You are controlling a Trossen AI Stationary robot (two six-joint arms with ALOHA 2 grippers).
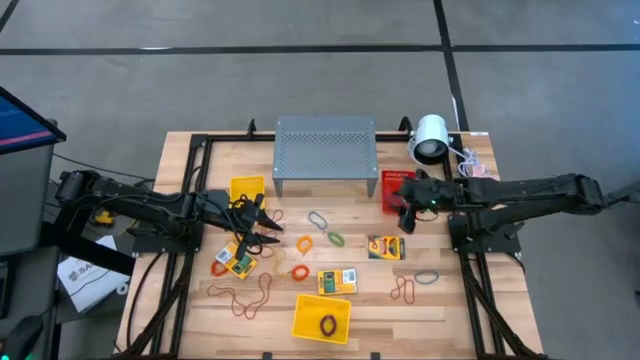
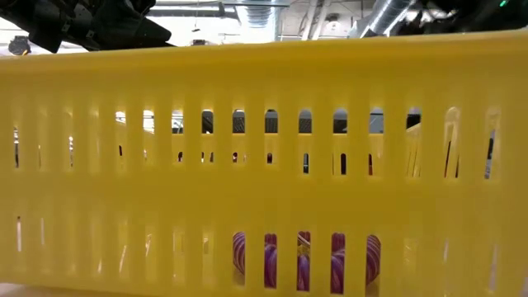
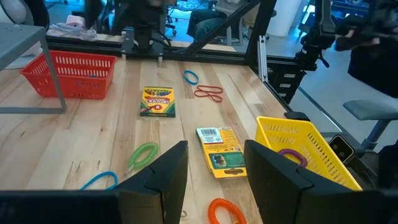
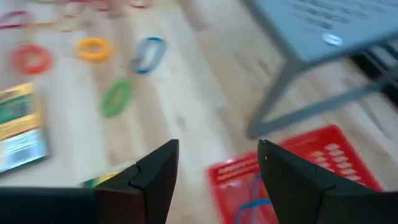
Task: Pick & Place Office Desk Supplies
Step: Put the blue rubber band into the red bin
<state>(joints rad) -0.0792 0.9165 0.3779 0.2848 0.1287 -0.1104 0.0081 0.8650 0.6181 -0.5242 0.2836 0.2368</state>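
Slotted yellow basket (image 2: 264, 165) wall fills the low view, hiding nearly the whole desk (image 1: 440, 310); only a purple coil shows through its slots. Left hand (image 3: 214, 171) hangs spread and empty over a crayon box (image 3: 222, 151) with a barcode, its print unreadable; another box (image 3: 158, 101) reads "Crayola". Right hand (image 4: 217, 165), spread and empty, hovers above the red basket (image 4: 292, 168), blurred.

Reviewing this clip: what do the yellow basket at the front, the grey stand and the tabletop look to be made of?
Yellow basket: probably moulded plastic, judging by its even slotted walls and slight sheen. Grey stand: likely painted sheet metal, perforated all over, on thin legs. Tabletop: light wood planks with visible grain and seams.
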